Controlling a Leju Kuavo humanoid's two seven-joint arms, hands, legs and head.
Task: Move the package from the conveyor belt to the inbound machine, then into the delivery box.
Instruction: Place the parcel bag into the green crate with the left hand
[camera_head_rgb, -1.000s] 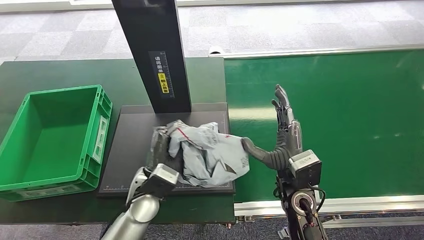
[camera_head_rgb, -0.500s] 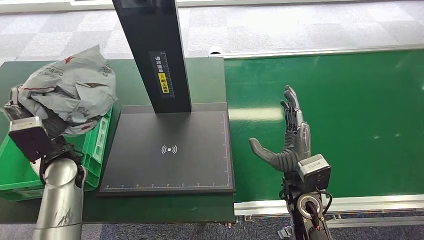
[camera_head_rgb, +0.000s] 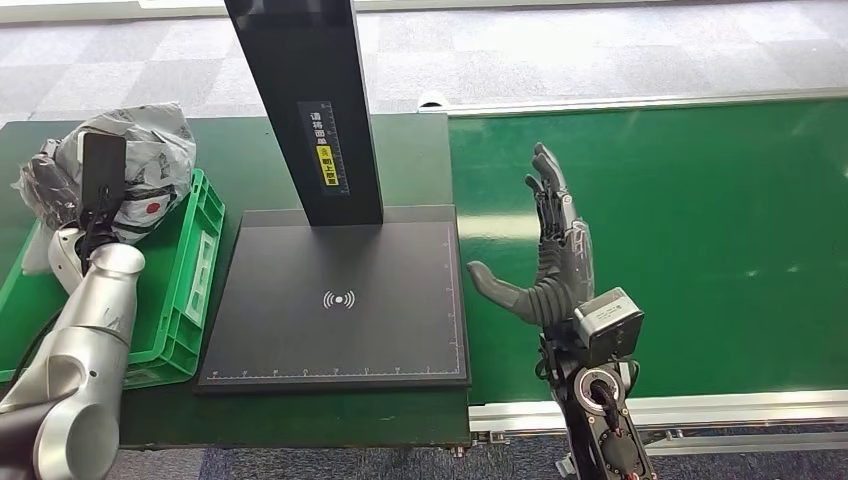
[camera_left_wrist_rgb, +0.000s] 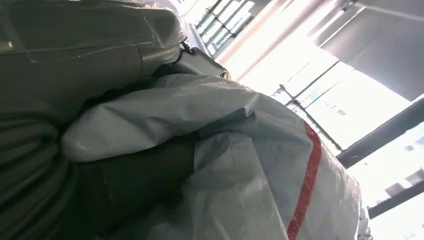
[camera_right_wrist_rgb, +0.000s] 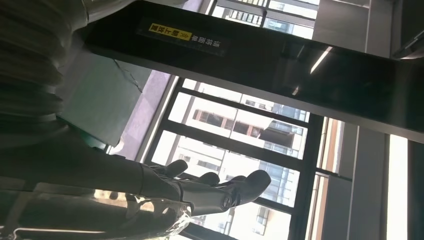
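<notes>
A crumpled grey plastic package (camera_head_rgb: 140, 160) with a red mark hangs over the far end of the green delivery box (camera_head_rgb: 195, 260), held by my left hand (camera_head_rgb: 60, 190). In the left wrist view the package (camera_left_wrist_rgb: 260, 165) bulges close against the dark fingers (camera_left_wrist_rgb: 130, 175) that grip it. The black inbound machine plate (camera_head_rgb: 338, 300) lies bare, its post (camera_head_rgb: 305, 100) rising behind it. My right hand (camera_head_rgb: 545, 260) stands upright and open over the near left part of the green conveyor belt (camera_head_rgb: 700, 220), holding nothing. The right wrist view shows its fingers (camera_right_wrist_rgb: 215, 192) spread.
The dark green table (camera_head_rgb: 400, 150) carries the box and the machine. A metal rail (camera_head_rgb: 700, 408) runs along the belt's near edge, and grey carpet tiles (camera_head_rgb: 550, 50) lie beyond the table.
My left hand lifted the package off the machine plate and swung it left over the box, then farther toward the box's far end. My right hand moved slightly up and left.
</notes>
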